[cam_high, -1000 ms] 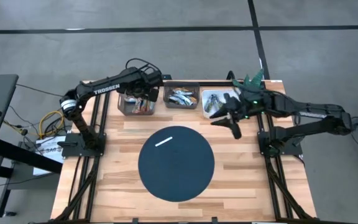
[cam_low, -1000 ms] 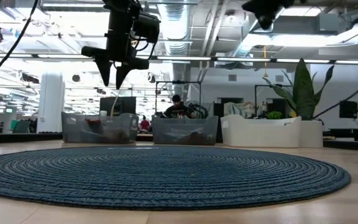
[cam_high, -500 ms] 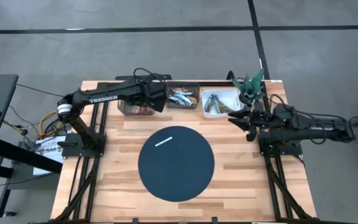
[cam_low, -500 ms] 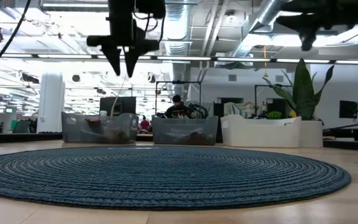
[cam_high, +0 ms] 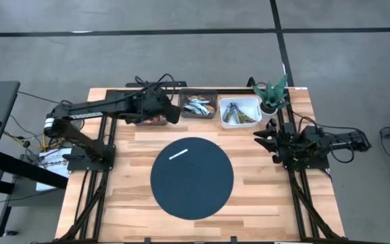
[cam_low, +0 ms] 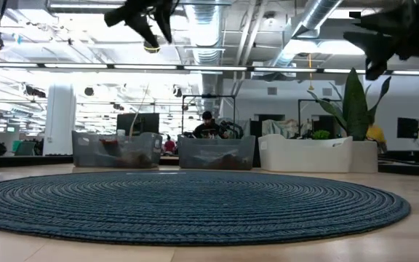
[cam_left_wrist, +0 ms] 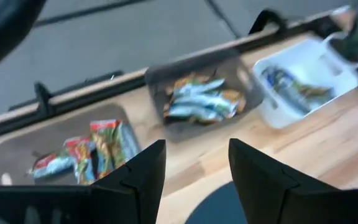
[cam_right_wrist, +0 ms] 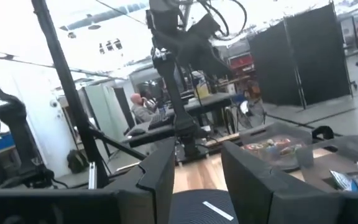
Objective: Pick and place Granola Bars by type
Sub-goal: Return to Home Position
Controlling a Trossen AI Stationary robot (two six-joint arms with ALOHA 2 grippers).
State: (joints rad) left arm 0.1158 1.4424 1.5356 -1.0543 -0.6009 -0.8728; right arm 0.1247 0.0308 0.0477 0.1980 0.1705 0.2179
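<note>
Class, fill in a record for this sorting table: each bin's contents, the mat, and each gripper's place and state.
left bin: red-orange bars
middle bin: blue-white bars
white bin: green-brown bars
round mat: no bars, one small white strip
left gripper: raised near the left bin, jaws open, empty
right gripper: at the right edge of the table, jaws open, empty

No word, number or sign can be read in any view. The wrappers of the Granola Bars (cam_left_wrist: 194, 102) carry print, but it is too small to make out, both from the left wrist and from above. Any marking on the bins (cam_high: 199, 117), the table (cam_high: 263, 196) or the round mat (cam_high: 191, 183) is illegible.
</note>
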